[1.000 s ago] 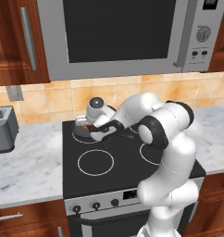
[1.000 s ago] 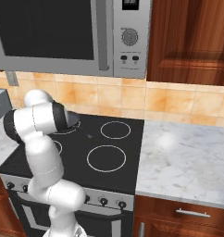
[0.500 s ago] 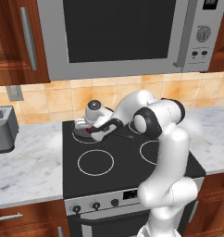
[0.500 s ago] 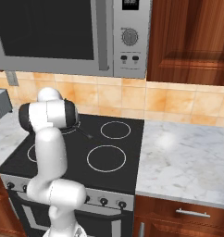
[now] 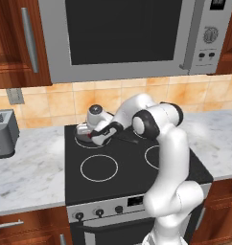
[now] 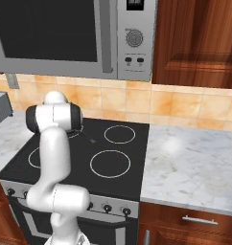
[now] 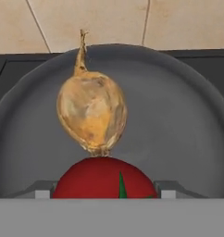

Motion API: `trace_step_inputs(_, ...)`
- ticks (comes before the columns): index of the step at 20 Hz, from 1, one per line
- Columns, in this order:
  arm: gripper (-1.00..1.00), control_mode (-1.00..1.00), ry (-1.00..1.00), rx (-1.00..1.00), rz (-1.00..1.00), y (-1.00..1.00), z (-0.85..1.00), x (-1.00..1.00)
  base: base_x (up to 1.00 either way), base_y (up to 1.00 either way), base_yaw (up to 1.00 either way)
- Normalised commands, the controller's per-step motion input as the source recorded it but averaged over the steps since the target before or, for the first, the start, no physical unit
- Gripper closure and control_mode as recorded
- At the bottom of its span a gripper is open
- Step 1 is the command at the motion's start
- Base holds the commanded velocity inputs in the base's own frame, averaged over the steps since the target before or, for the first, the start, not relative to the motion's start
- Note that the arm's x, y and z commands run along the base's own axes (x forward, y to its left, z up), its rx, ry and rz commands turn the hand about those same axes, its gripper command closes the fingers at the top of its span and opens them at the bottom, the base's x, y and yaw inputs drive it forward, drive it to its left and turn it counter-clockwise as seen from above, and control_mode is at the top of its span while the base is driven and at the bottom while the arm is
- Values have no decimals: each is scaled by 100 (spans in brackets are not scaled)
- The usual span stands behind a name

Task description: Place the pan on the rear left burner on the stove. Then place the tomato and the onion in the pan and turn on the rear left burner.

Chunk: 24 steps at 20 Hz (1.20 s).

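Observation:
The pan (image 7: 178, 120) is dark grey and sits at the back left of the stove (image 5: 137, 167), on the rear left burner (image 5: 89, 146), whose white ring peeks out at its front. Its thin handle (image 5: 130, 139) points right. The yellow-brown onion (image 7: 91, 113) lies inside the pan with its stalk towards the tiled wall. My gripper (image 7: 106, 190) hangs low over the pan's near side (image 5: 82, 130), shut on the red tomato (image 7: 100, 178), which fills the gap between the fingertips (image 7: 42, 190) and touches the onion's lower end.
A microwave (image 5: 127, 33) hangs above the stove. A toaster (image 5: 3, 134) stands on the marble counter to the left. Small black knobs (image 5: 98, 212) line the silver front panel. The front left burner (image 5: 99, 168) and both right burners (image 6: 119, 134) are bare.
The arm has swung left and forward, so the hand has shifted slightly left over the pan. The pan itself has stayed put.

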Motion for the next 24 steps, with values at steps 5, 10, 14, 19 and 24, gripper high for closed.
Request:
trace_step_inputs(5, -100, -100, 5, -2, 0, 10, -12, 29, 0, 0, 0)
trace_step_inputs(10, -100, -100, 0, -2, 0, 0, 0, 7, 0, 0, 0)
trace_step_inputs(14, -100, -100, 0, -2, 0, 0, 0, -4, 0, 0, 0)
trace_step_inputs(19, -100, -100, -3, -2, 0, -4, 5, -16, 0, 0, 0)
trace_step_inputs(24, -100, -100, -7, -1, 0, -4, 12, -29, 0, 0, 0)
